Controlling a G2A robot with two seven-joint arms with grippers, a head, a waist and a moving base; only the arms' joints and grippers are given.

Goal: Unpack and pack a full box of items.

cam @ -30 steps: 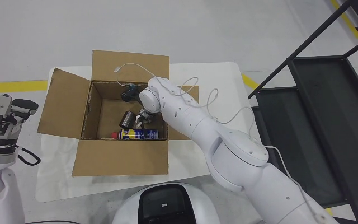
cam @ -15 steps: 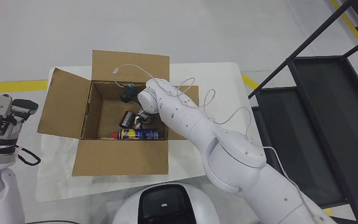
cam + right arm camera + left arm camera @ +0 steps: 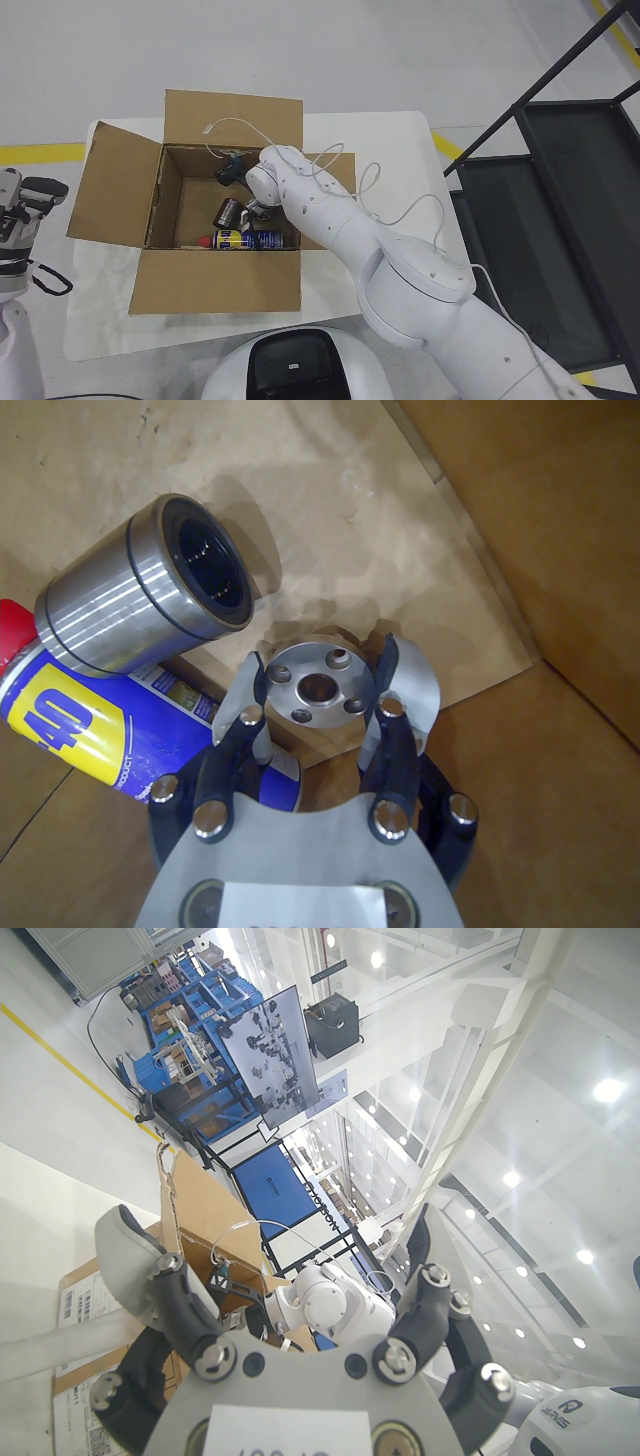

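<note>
An open cardboard box (image 3: 118, 186) stands on the white table. On its floor lie a blue and yellow spray can (image 3: 95, 720), also seen from above as the spray can (image 3: 246, 240), and a steel cylinder bearing (image 3: 140, 590). My right gripper (image 3: 320, 672) is down inside the box, shut on a round metal flange (image 3: 320, 690) with bolt holes, one finger on each side of it. My left gripper (image 3: 272, 1228) stands open and empty, off the table's left side and pointing up, well away from the box.
The small dark teal part (image 3: 229, 169) near the box's back wall is the camera mount on my right gripper. The box flaps (image 3: 215, 282) fold outward on all sides. A black metal rack (image 3: 560, 200) stands to the right of the table. A white cable (image 3: 330, 160) runs along the right arm.
The right arm has shifted slightly to the left over the box, with its gripper staying low near the bearing and can. The left arm has not moved.
</note>
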